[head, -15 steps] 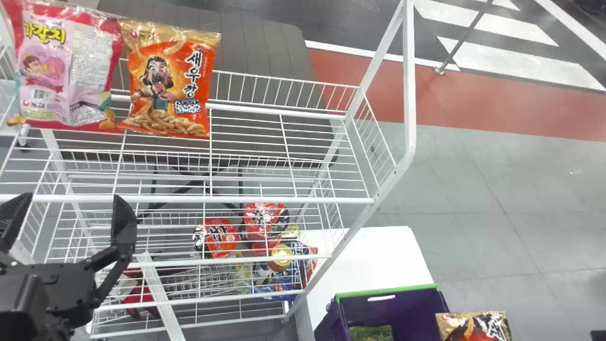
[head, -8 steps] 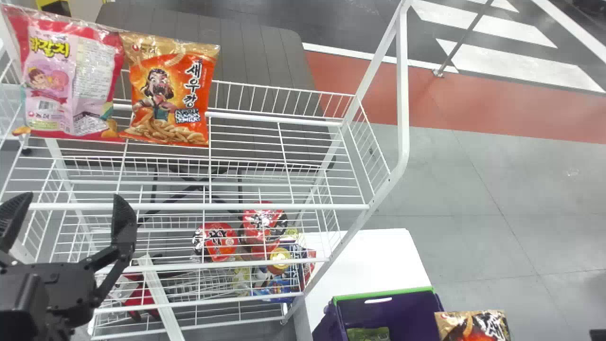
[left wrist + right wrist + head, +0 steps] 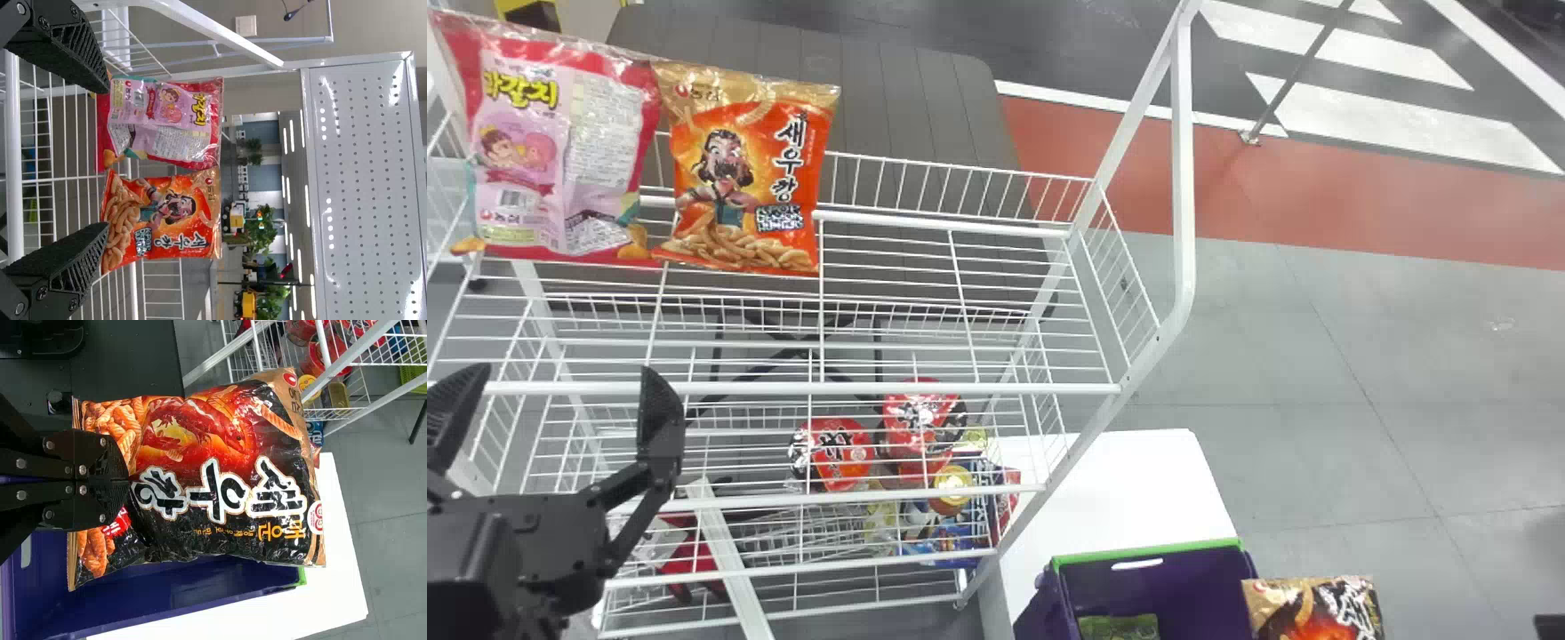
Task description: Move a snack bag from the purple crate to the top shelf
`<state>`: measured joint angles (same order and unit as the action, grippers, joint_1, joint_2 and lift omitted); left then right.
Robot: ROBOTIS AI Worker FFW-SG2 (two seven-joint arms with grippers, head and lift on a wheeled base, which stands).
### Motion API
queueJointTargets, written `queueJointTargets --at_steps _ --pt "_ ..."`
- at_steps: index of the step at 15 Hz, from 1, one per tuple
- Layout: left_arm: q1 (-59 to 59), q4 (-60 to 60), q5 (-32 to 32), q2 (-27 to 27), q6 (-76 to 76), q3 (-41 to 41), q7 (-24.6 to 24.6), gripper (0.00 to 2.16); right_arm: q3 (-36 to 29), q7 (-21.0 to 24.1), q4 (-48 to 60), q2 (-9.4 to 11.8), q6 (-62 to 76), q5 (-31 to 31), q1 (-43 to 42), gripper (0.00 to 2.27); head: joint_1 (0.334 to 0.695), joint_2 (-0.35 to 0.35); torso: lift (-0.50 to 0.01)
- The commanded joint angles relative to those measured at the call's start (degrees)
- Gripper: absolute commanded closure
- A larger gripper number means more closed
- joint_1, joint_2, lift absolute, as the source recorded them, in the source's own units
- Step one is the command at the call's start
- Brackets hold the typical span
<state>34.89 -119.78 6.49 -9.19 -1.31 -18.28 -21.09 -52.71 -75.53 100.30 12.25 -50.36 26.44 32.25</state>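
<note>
Snack bag (image 3: 227, 447) | lower end pinched in right gripper (image 3: 127, 480), long axis pointing outward | by purple crate's (image 3: 1183, 546) right rim — top shelf (image 3: 969, 388), I see, lies ahead, robot's left

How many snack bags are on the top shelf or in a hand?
3: a pink bag and, beside it, an orange one on the top shelf; a black-and-orange one in the right hand.

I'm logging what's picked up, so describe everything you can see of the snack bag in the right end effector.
The snack bag is plump, glossy, creased film, black and orange-red with bold white lettering, pictured snacks and a gold end. The right end effector pinches it near the opposite end, by the purple crate.
</note>
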Motion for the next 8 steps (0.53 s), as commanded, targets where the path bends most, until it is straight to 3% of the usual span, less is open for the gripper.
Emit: queueJointTargets --at_steps 1,4,8 --pt "-0.26 0.6 -0.08 0.05 0.04 0.0 0.0 0.1 -0.56 -0.23 0.33 -0.21 -1.81 -0.95 -0.52 1.66 0.695 -0.35 0.0" --pt "-0.44 0.95 -0.16 0.05 0.04 -0.09 0.0 0.1 -0.91 -0.67 3.5 -1.27 -4.27 -1.48 -0.61 1.66 0.695 -0.35 0.0" --pt "-0.61 1.13 -0.16 0.05 0.04 -0.18 0.0 0.1 -1.08 -2.52 13.6 -5.66 -6.03 -1.92 -0.61 1.66 0.695 -0.35 0.0"
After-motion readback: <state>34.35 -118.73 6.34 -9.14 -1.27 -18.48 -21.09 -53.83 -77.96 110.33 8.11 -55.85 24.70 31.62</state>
